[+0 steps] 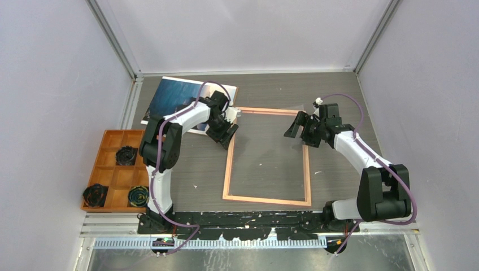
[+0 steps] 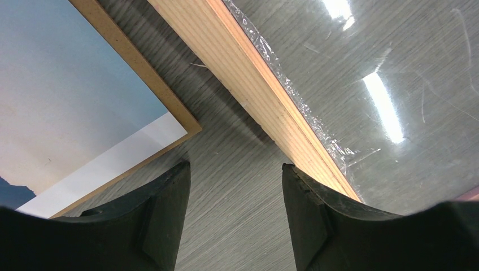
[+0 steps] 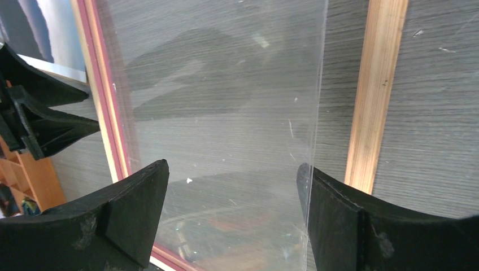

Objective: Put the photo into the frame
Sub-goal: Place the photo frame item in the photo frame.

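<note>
The frame [image 1: 228, 164] lies flat mid-table, its wood-brown back up. A clear pane [image 3: 226, 101] is tilted over it, its right edge raised. The photo [image 1: 175, 99] of blue sea rests face up on a brown backing board [image 2: 141, 68] at the back left. My left gripper [image 1: 223, 134] is open over bare table, between the photo [image 2: 68, 101] and the frame's left bar [image 2: 260, 96]. My right gripper [image 3: 231, 166] is open at the pane near the frame's far right. The pane's right edge runs across the right fingertip [image 3: 316, 192]. Neither gripper holds anything.
An orange compartment tray [image 1: 107, 134] with dark round rolls [image 1: 127, 155] stands at the left edge. Grey walls close in the table at the left, back and right. The arm bases sit along the near edge.
</note>
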